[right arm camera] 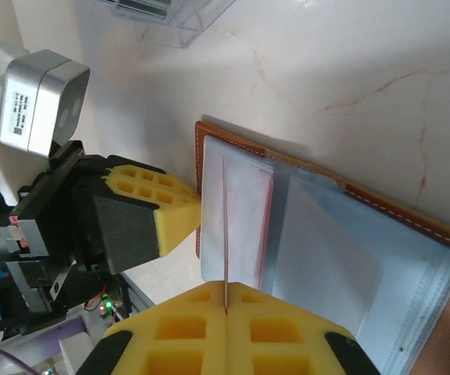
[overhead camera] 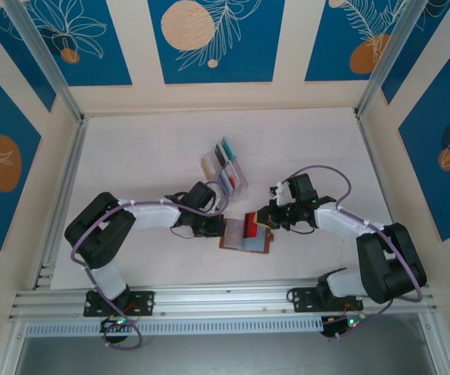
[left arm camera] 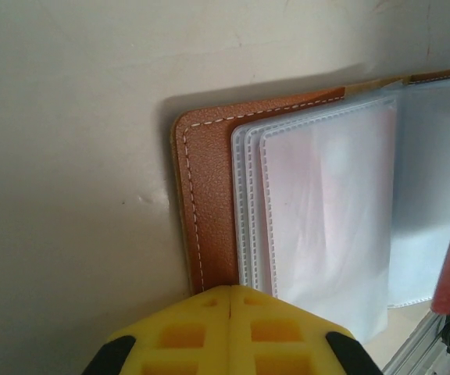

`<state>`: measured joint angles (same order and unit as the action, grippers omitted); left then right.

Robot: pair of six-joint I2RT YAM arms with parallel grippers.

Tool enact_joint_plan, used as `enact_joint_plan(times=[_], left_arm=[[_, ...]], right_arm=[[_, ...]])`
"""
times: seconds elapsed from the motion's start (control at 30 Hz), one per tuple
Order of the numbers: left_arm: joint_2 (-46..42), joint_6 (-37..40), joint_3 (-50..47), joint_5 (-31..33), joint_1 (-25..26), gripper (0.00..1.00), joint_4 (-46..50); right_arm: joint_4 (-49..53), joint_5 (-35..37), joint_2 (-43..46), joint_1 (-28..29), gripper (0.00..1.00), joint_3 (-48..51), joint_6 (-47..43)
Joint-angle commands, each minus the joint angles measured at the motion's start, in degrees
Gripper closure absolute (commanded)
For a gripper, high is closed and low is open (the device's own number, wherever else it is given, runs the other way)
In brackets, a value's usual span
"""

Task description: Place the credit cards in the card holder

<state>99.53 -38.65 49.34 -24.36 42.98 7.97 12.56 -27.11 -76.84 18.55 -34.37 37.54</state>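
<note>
- Credit cards: you have most of them standing in the clear rack, at the far middle of the worktop. Teal, cream, blue and dark ones show there, well apart from any pocket.
- The card holder lies open and flat near the middle of the worktop, between your two arms. Its brown cover is down and its clear pockets face up.
- Your right claw is clenched on a red card, which appears edge-on in the right wrist view. It is tilted over the middle and right half of the pockets.
- I cannot tell whether the card's leading edge has entered a pocket mouth or only rests against the plastic. There is a pink tint and a red line in the leaf beside it, which may be the card itself or its reflection.
- Your left claw is clenched with nothing between its fingers. Its tip is at the left edge of the holder, and I judge it is pinning the cover so the holder cannot slide.
- Done so far, by my reading: the holder is opened and steadied, and one card is brought to it.
- Left for you: seat the red card fully, then fetch and insert each card from the rack. The task looks to be at an early stage.
</note>
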Motion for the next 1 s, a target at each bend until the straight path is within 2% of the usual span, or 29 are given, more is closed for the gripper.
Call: enact_joint_plan(times=[0.0, 0.4, 0.8, 0.97], left_arm=[[1.6, 1.2, -0.9, 3.0, -1.2, 0.97, 4.2], [1.9, 0.9, -1.6, 1.9, -1.8, 0.97, 2.9], [2.3, 0.5, -2.4, 1.5, -1.9, 0.97, 1.9], [2.2, 0.5, -2.7, 1.2, -2.0, 0.98, 1.5]], right_arm=[[-1.3, 1.6, 1.1, 0.1, 1.0, 1.2, 0.1], [-1.0, 2.7, 0.3, 0.2, 1.0, 2.5, 0.8], [-9.2, -6.2, -4.3, -0.7, 1.0, 5.4, 4.3], [-9.0, -6.8, -5.0, -0.9, 1.0, 5.5, 3.9]])
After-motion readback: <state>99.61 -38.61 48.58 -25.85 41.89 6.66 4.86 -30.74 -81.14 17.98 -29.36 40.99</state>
